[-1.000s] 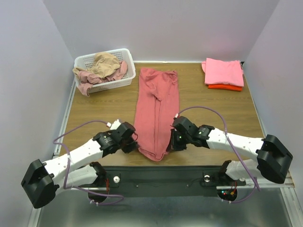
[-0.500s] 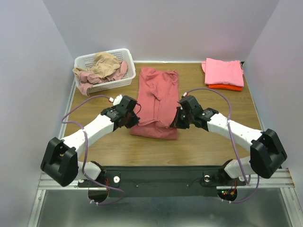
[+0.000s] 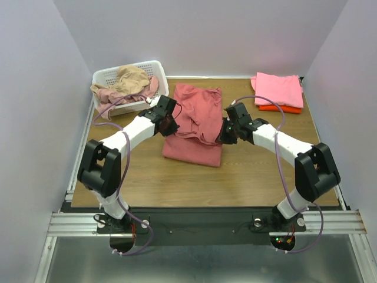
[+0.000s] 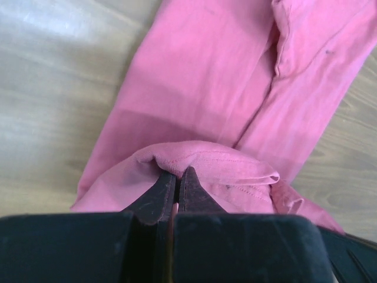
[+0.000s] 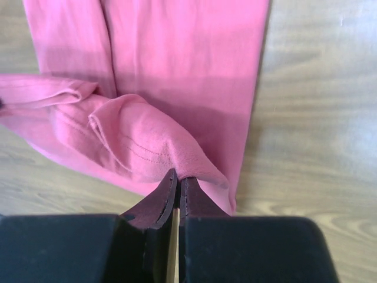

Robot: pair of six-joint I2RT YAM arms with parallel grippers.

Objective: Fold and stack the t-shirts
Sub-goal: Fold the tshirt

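The dusty red t-shirt (image 3: 197, 127) lies lengthwise in the middle of the table, its near end lifted and carried back over itself. My left gripper (image 3: 172, 127) is shut on the hem at the shirt's left side; the left wrist view shows the pinched fold (image 4: 194, 162) at my gripper (image 4: 177, 175). My right gripper (image 3: 222, 137) is shut on the hem at the right side; the right wrist view shows the bunched cloth (image 5: 147, 141) at my gripper (image 5: 178, 180). A folded bright pink shirt (image 3: 278, 89) lies on an orange-red one (image 3: 280, 108) at the back right.
A white lattice basket (image 3: 112, 75) stands at the back left, holding a tan shirt (image 3: 131, 78) and a pale rose shirt (image 3: 106, 98) that hangs over its rim. Bare wood table (image 3: 259, 171) shows around the shirt. Walls close in on three sides.
Both grippers have carried the shirt's near hem away from the table's front edge toward the collar. The shirt now lies doubled, with a fold line across its near end.
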